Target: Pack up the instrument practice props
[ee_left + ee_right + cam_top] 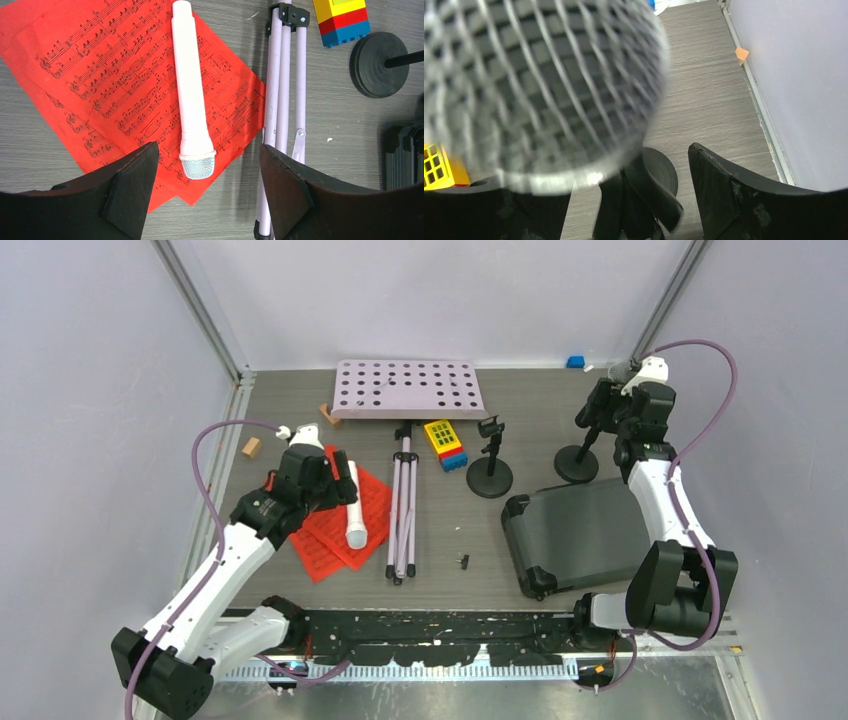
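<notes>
tbl grey | on it: red pages, desk w/ legs, holder, 2nd holder, case, toy brick

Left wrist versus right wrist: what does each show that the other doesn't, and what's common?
Left wrist only: white mic lying on red pages, tripod legs, a holder base, case corner. Right wrist only: grey mic head, blurred and close, above a second holder; orange bit by the wall. Both: yellow block, table.
</notes>
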Available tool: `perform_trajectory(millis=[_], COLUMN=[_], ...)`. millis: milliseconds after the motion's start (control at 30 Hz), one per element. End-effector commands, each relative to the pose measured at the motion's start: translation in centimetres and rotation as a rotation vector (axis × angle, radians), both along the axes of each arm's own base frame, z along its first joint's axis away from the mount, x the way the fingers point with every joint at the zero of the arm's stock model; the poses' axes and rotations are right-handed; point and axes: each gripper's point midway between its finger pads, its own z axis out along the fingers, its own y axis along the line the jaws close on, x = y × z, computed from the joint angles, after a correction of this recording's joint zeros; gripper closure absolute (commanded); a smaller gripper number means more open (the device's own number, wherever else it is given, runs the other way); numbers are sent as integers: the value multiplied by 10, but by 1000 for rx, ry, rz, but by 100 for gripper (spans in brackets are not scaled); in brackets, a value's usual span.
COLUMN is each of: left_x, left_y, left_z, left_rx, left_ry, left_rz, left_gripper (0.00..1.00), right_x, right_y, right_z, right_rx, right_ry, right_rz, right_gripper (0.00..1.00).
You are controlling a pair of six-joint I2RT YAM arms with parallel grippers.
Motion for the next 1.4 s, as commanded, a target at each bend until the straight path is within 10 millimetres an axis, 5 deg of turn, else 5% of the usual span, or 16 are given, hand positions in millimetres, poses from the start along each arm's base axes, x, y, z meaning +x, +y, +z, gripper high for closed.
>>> perform_trajectory(millis=[0,333,700,833,1067,1200,1367], left_x=[1,1,-2,-2,-2,-3,-3], left_y=[0,0,1,0,-1,-4,-16], left_z=[20,17,12,13,21,21,24], left_rx=[-19,-33,-36,-37,-42,-55,-86], left_ry=[-48,-48,-48,-42,-60,-61,-43], left_rz=[-3,6,11,2,-7,-22,-73], left_gripper=[24,24,23,23,22,21,21], right_x=[18,19,10,6,-18,-44,-85], right_y=[7,8,18,23,38,61,112], right_z=[23,33,72,109,195,242,282], right_rx=[-9,-10,-21,-25,-73,-55,58], right_ry=[-98,-127,-205,-257,-394,-492,-578], right_rz=[72,77,122,142,208,302,542], right_gripper=[17,41,83,93,94,94,94])
